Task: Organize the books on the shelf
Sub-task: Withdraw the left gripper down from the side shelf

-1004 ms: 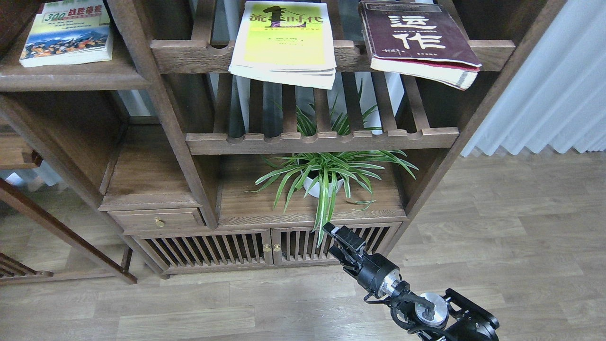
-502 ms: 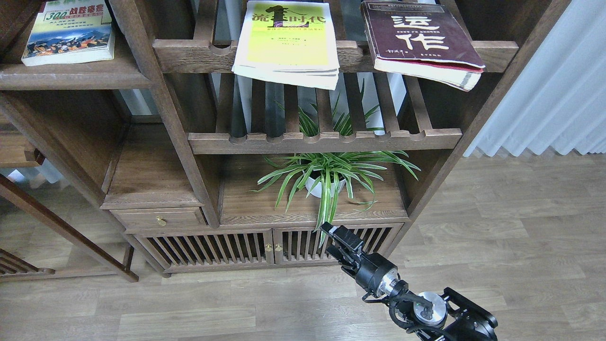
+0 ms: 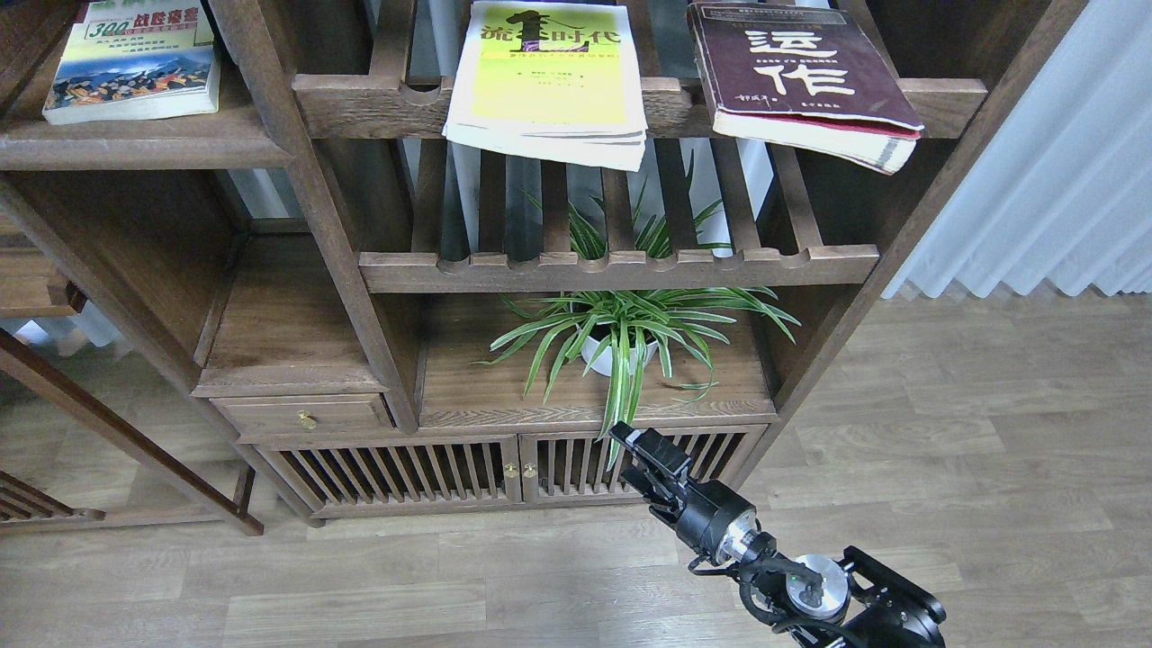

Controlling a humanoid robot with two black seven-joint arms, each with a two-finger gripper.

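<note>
Three books lie flat high on the bookcase. The small "300" book (image 3: 130, 58) rests on the solid dark-brown shelf (image 3: 144, 144) at the top left. On the upper slatted rack, the yellow-green book (image 3: 549, 81) and the thick maroon book (image 3: 801, 76) both overhang the front rail. My right gripper (image 3: 641, 450) is low down in front of the cabinet doors, far below all the books and holding nothing. Its fingers are dark and hard to tell apart. My left arm is out of view.
A spider plant in a white pot (image 3: 616, 337) stands on the cabinet top under a lower slatted rack (image 3: 621, 268). Beneath are slatted cabinet doors (image 3: 504, 468) and a small drawer (image 3: 306, 416). A white curtain (image 3: 1053, 180) hangs at the right, above wood flooring.
The whole view has shifted slightly, so the bookcase sits a little to the right. The books keep their places on the bookcase, and the right arm has hardly moved.
</note>
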